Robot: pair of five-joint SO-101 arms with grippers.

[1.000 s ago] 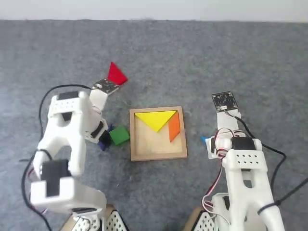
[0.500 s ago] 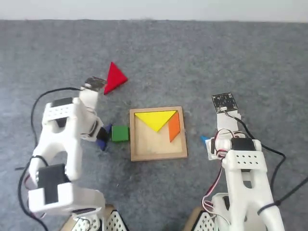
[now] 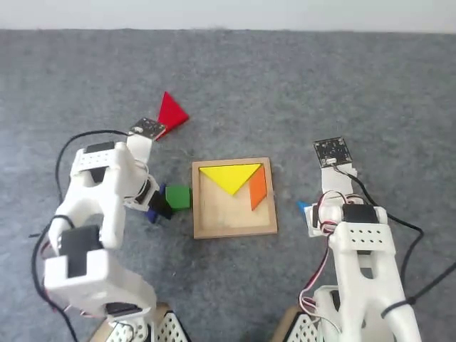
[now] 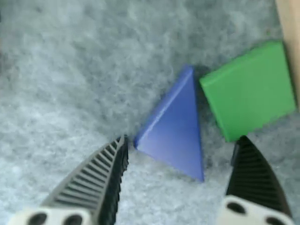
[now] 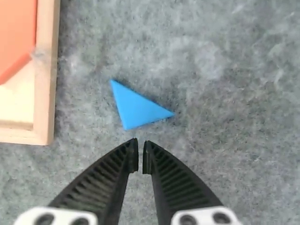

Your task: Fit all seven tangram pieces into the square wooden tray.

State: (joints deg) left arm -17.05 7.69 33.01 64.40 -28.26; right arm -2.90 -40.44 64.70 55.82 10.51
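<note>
Our left pincer [image 4: 182,140] is wide open and holds nothing. Its two black fingers [image 4: 110,168] sit one on each side of the dark blue triangle [image 4: 176,136], which lies flat on the grey mat [image 3: 299,92]. We cannot tell if the fingers touch it. One corner of that triangle comes right up to the green square [image 4: 248,89]. The green square lies flat too, just beside the outer edge of the wooden tray [image 3: 235,229].

Our right pincer [image 5: 139,141] has its fingers pressed almost together, with only a thin slit between them. It holds nothing. It points at a light blue triangle [image 5: 138,108] that lies on the mat just past its tips. This triangle is near the other side of the tray, but it does not touch the tray.

Inside the tray we see two pieces. A big yellow triangle [image 3: 229,177] lies along the far edge. An orange piece [image 3: 258,189] lies next to it, against the side nearest the right arm. The rest of the tray floor is bare wood.

A red triangle [image 3: 171,112] lies on the mat farther back, well apart from the tray.
</note>
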